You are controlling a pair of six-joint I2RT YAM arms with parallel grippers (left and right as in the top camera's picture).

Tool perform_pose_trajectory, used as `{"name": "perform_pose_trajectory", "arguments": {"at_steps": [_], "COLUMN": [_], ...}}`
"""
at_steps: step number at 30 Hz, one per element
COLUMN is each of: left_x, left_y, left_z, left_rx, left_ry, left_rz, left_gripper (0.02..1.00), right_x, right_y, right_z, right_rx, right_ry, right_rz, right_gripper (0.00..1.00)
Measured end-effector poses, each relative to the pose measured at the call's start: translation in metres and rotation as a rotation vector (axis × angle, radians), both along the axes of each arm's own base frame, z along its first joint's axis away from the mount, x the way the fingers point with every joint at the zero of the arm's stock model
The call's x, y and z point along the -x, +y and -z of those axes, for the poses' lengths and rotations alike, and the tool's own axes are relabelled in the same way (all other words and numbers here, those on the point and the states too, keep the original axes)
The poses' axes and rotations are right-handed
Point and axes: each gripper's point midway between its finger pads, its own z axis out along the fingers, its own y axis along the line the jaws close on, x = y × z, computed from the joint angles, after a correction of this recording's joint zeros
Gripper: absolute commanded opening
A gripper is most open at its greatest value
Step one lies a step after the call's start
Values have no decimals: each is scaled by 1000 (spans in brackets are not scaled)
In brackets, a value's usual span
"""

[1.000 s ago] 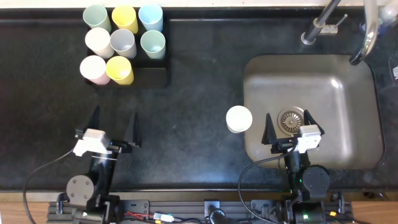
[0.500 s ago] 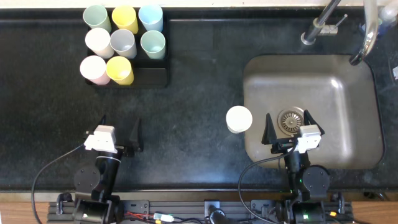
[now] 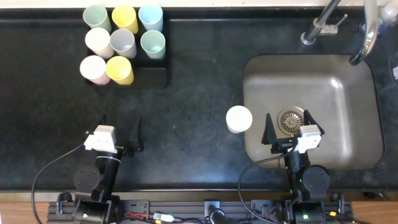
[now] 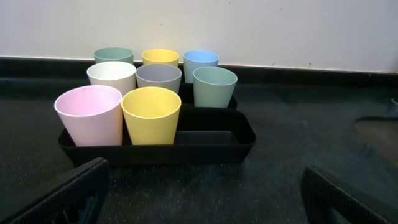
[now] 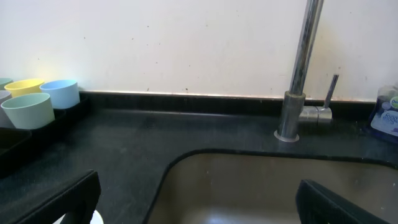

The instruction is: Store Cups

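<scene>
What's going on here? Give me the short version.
Two robot arms are storing cups, and neither holds anything right now. The left gripper is open above the counter, facing the black tray, which holds eight cups and has one corner spot free. The right gripper is open at the sink. A single white cup stands on the counter beside the sink's edge, not yet stored.

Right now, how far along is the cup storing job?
Done: eight cups stand in the black tray. In hand: nothing; the left gripper and right gripper are both open and empty. Left: one white cup sits on the counter at the edge of the sink, and the tray has one free corner spot for it.
</scene>
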Motion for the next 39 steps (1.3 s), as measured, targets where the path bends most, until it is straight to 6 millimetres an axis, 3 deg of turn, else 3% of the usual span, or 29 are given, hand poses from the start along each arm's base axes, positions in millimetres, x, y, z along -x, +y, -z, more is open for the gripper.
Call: {"name": "perform_pose_trajectory", "arguments": {"at_steps": [27, 31, 33, 39], "left_x": [0, 0, 0, 0], "left_y": [0, 0, 0, 1], "left_z": [0, 0, 0, 0], "left_rx": [0, 0, 0, -1], "left_ry": [0, 0, 0, 0], "left_rz": [0, 0, 0, -5], "left_gripper": [998, 1000, 1000, 1000], "right_x": [0, -2, -2, -3], "right_y": [1, 2, 2, 7], "right_z": [1, 8, -9, -101], "right_rx": [0, 1, -7, -40], "right_ry": [6, 144, 230, 408], "right_rz": [-4, -11, -10, -28], "right_gripper": [998, 996, 998, 996]}}
